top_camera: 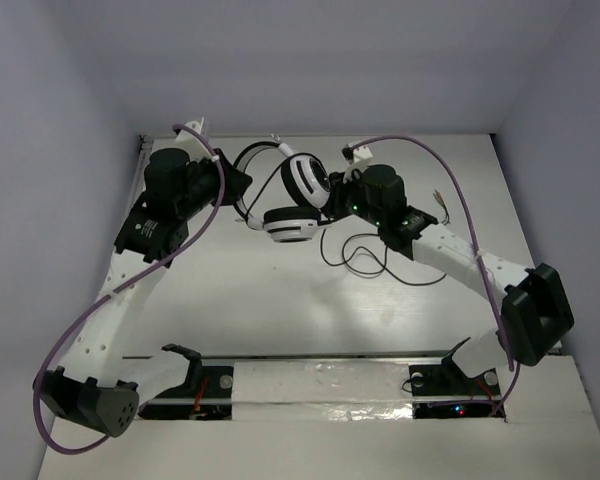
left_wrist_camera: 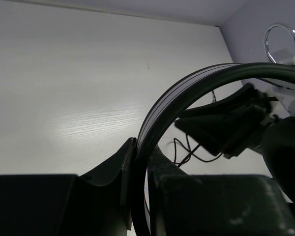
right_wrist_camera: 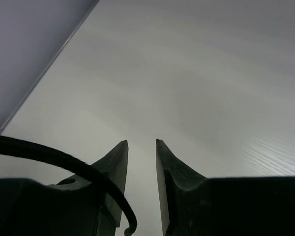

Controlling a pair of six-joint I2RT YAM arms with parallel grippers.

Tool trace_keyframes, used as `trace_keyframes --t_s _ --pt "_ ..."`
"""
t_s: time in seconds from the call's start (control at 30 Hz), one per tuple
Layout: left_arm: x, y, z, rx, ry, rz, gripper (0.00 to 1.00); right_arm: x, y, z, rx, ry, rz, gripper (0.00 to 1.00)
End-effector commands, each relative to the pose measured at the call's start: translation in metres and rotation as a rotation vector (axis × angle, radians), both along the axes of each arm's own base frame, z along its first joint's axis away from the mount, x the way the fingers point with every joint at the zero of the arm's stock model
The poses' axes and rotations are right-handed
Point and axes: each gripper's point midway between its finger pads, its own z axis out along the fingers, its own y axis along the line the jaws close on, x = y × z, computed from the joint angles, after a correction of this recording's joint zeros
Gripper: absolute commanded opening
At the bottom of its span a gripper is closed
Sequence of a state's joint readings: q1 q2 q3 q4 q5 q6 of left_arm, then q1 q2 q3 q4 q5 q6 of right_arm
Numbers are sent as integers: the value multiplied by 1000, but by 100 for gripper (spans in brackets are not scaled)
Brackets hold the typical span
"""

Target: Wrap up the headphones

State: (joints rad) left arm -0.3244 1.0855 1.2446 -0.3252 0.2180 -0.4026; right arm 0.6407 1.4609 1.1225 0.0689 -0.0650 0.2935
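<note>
The headphones (top_camera: 298,198) are held up above the back middle of the table, one white black-ringed earcup (top_camera: 303,180) upright and the other (top_camera: 289,223) flat. My left gripper (top_camera: 242,186) is shut on the headband (left_wrist_camera: 187,91), which runs between its fingers (left_wrist_camera: 113,169) in the left wrist view. My right gripper (top_camera: 336,186) stands just right of the upright earcup. It is open, with only bare table showing between its fingertips (right_wrist_camera: 141,142). A black cable (right_wrist_camera: 64,160) crosses in front of its left finger, outside the gap. The thin black cable (top_camera: 365,262) trails loose on the table.
Purple robot cables (top_camera: 450,185) arc over both arms. A small connector (top_camera: 355,150) and a small pale item (top_camera: 442,205) lie at the back right. A metal loop (left_wrist_camera: 280,39) shows near the right wall. Grey walls enclose the table on three sides.
</note>
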Motion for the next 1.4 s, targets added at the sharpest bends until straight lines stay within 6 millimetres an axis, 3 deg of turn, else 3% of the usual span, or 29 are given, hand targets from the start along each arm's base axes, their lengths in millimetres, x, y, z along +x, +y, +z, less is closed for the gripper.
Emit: trace_keyframes --t_s 0.0,0.17,0.2,0.47,0.67,0.73,0.8,0.83,0.87,1.03,1.1,1.23,1.33,1.37 --pt "-1 -10 61 -139 -119 -53 0 -4 30 25 171 -74 135 36" --pt "6 -8 73 -166 -121 -40 0 -14 46 9 249 -56 226 38" --pt "9 -4 74 -167 -123 -27 0 -16 49 16 283 -87 249 40" --pt "23 -2 90 -228 -147 14 0 -39 83 -29 345 29 426 40" --pt "55 36 105 -291 -205 238 0 -68 107 -80 265 145 422 38" --pt "63 44 104 -337 -204 293 0 -75 108 -95 263 197 399 38" --pt "75 55 94 -347 -208 364 0 -90 115 -106 235 227 409 39" --pt "84 63 78 -339 -183 424 0 -92 115 -111 223 234 397 39" --pt "90 66 80 -375 -196 442 0 -97 116 -113 213 243 398 39" --pt "116 83 59 -439 -168 530 0 -136 125 -127 155 313 430 39" --pt "122 88 61 -422 -177 559 0 -150 124 -130 149 328 457 36" --pt "133 111 56 -350 -191 681 0 -191 130 -124 159 356 573 21" --pt "136 117 45 -342 -181 723 0 -226 140 -118 116 371 676 21" --pt "138 117 40 -343 -173 728 0 -246 146 -116 104 376 736 22"
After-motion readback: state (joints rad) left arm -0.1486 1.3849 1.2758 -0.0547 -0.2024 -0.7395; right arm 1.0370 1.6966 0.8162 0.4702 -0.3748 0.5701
